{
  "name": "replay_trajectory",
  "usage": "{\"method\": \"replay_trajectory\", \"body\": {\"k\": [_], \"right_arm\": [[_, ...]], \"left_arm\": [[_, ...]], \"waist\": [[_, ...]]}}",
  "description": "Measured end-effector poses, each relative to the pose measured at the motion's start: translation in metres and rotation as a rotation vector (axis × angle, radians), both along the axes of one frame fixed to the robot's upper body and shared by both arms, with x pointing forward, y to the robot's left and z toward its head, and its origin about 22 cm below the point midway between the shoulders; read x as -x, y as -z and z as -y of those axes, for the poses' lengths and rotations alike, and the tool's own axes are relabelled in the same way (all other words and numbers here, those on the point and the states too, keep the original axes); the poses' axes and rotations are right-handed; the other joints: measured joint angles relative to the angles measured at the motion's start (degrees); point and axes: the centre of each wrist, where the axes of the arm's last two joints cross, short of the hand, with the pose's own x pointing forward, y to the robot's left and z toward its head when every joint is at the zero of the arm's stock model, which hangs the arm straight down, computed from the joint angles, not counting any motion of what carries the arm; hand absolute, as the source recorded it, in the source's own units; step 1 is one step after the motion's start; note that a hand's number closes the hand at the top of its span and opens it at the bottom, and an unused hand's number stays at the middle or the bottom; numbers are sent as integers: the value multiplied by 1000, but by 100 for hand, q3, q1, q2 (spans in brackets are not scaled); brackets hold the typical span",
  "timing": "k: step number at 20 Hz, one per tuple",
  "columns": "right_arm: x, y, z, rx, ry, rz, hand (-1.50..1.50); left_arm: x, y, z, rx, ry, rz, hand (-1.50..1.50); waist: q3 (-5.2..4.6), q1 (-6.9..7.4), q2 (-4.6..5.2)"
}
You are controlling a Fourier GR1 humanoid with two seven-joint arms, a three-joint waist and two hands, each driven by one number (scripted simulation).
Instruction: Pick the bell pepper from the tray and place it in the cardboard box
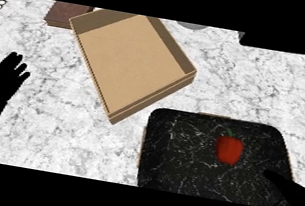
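Kitchen counter [264, 83] of white marble seen from above. At five o'clock a black tray [177, 155] holds one red bell pepper [229, 150], right of its centre. At eleven o'clock lies a shallow cardboard box [129, 60], tilted, with nothing visible inside.

The right hand [297, 192] enters at four o'clock, its tip near the pepper and not touching; whether its fingers are spread or closed cannot be told. The left hand [2, 82] rests at nine o'clock, fingers straight.

Likely risk: the smooth, rounded pepper could roll aside on the tray if nudged before being enclosed, or catch the box's low wall during placing.
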Motion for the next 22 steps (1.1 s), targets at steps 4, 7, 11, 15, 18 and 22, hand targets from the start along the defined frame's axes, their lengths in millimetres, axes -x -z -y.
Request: {"method": "replay_trajectory", "body": {"k": [4, 7, 11, 15, 18, 22], "right_arm": [[16, -6, 7, 206, 2, -200, -150], [21, -19, 11, 349, 24, -353, -150], [19, -39, 3, 490, 67, -553, -150], [14, -57, -17, 562, 92, -730, -150], [6, -68, -34, 575, 109, -835, -150], [-9, -75, -55, 551, 77, -924, -150]], "left_arm": [[-2, -1, 3, 4, 4, 2, 0], [-4, -4, 6, 7, 14, 4, 0], [-10, -11, 14, 8, 40, 11, 0], [-15, -12, 18, 7, 64, 12, 0], [-17, -13, 18, 8, 71, 13, 0], [-18, -8, 20, 12, 70, 11, 0]], "waist": [[-25, 23, 17], [-37, 75, 36], [-38, 196, 63], [-30, 322, 87], [-21, 367, 87], [-11, 358, 82]]}}
